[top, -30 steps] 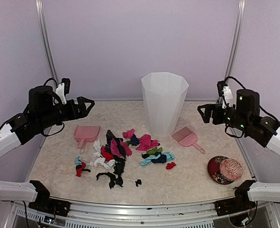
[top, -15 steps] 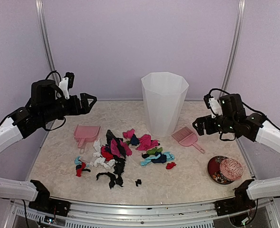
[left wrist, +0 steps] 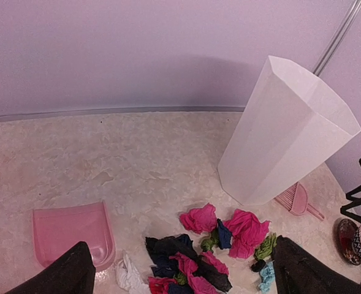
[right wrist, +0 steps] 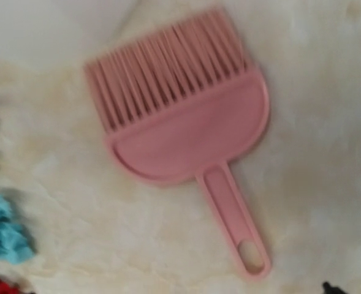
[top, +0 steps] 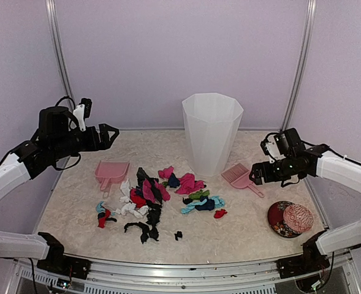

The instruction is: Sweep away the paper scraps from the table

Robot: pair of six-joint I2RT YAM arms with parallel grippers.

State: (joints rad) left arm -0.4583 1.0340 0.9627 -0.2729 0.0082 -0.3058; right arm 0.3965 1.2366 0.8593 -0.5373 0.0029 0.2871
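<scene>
1. Though loosely strewn, paper scraps (top: 162,199) at middle of table (top: 241,239); long axis left-right, pink dustpan (top: 110,174) to brush (top: 240,177).
2. Left gripper (top: 111,132) aloft, fingers spread wide.
3. Right gripper (top: 257,173) above brush; fingers spread wide.

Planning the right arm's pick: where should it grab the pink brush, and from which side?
Take the brush by its handle, mid-length, from straight above, closing across its width. It lies flat; the handle is the narrow stiff part, with bare table either side. The head looks too wide and the bristles would probably flex.
</scene>
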